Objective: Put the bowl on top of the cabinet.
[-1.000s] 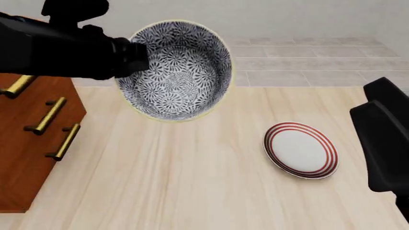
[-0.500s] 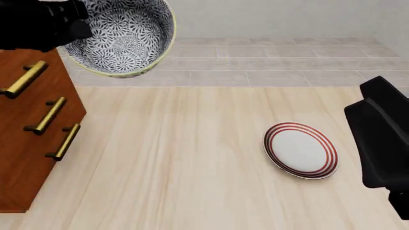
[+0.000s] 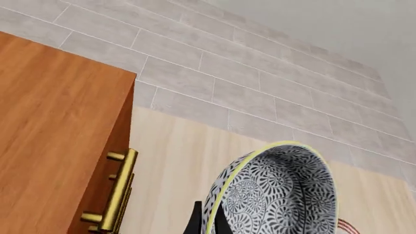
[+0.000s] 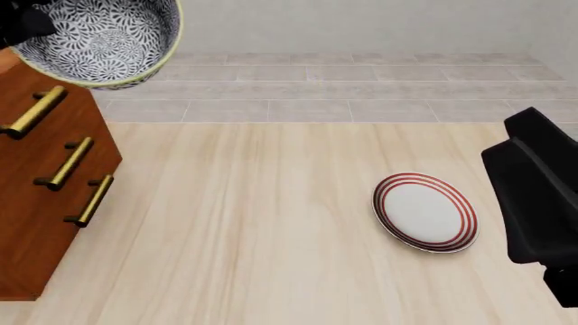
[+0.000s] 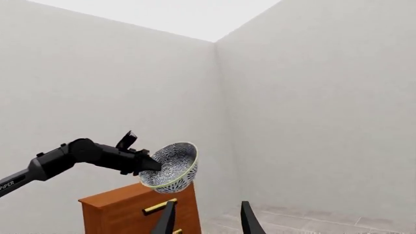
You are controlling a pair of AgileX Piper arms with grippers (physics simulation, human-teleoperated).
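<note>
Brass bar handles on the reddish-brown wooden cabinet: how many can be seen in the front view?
3, all on the front face of the reddish-brown wooden cabinet: the top brass bar handle, the middle handle, and the lowest handle. Part of the cabinet is cut off by the picture's edge, so more may be hidden.

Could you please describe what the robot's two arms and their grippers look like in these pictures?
Both are matte black. The left arm is slim and tubular, with small white "PIPER" lettering. The right gripper has two thin, tapering black fingers. The right arm looks blocky and angular. No cables show.
</note>
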